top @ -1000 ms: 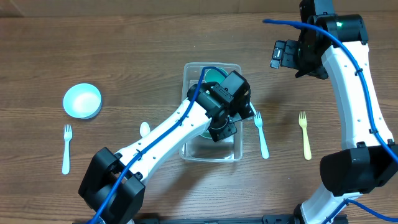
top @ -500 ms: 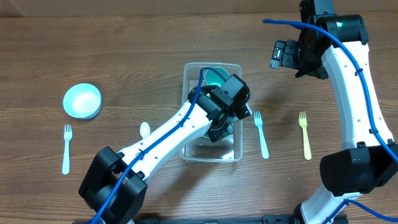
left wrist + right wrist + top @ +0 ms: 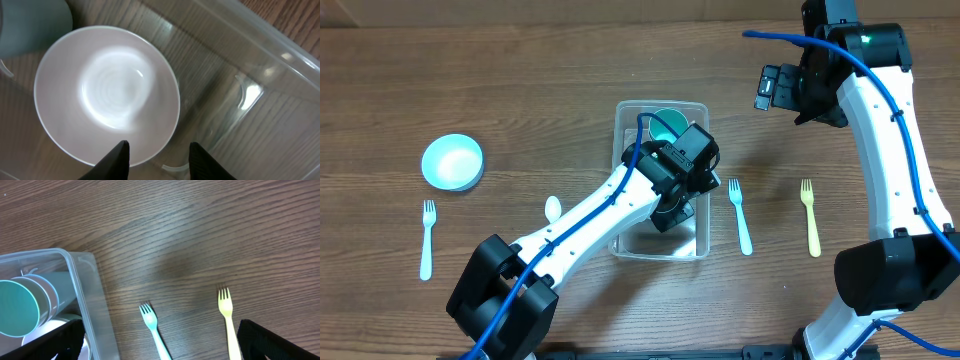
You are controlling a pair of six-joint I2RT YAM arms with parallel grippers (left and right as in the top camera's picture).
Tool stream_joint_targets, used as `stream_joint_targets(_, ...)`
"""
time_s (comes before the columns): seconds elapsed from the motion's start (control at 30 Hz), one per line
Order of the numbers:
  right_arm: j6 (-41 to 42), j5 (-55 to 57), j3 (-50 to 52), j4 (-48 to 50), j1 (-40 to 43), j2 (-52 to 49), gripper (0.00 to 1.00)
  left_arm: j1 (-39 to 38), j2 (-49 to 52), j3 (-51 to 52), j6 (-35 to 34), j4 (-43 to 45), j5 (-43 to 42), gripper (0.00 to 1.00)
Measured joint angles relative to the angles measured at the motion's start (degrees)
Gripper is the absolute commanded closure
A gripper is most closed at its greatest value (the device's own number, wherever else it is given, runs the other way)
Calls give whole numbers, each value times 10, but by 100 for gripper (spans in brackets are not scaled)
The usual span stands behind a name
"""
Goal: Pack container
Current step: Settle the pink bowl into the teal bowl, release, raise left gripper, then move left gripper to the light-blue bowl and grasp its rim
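Inside the container [image 3: 621, 116] at the middle of the counter [image 3: 520, 70], we see the left gripper [image 3: 159, 159] with its jaws parted partway after being clamped shut a second ago. It appears to hold nothing now, its tips straddling the rim of the white bowl [image 3: 107, 95], which sits stacked on a green bowl in the tub beside a teal cup [image 3: 667, 122]. We read that as the bowl delivered, with the light-blue bowl [image 3: 452, 162], spoon [image 3: 552, 208] and yellow fork [image 3: 810, 217] among pieces yet to go in, while the right gripper [image 3: 767, 88] hangs wide open and empty off to the right.
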State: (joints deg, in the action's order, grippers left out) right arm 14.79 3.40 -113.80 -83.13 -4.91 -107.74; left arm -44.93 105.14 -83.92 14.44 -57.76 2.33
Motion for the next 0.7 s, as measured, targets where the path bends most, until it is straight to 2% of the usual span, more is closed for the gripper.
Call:
stream_joint_targets(0.17,0,0,0,0,0,0,0,3,-18,-23,-74,-49,11,56)
stream_joint_targets(0.23,0,0,0,0,0,0,0,14,-45,-46,-104,-56,23,46)
stream_joint_targets(0.3,0,0,0,0,0,0,0,39,-86,-67,-146,-59,40,41)
stream_joint_targets(0.4,0,0,0,0,0,0,0,125,-154,-83,-233,-92,73,40)
stream_joint_targets(0.53,0,0,0,0,0,0,0,249,-160,-84,-303,-122,87,40)
stream_joint_targets(0.63,0,0,0,0,0,0,0,313,-153,-76,-325,-121,93,39)
stream_joint_targets(0.7,0,0,0,0,0,0,0,348,-146,-66,-326,-113,94,34)
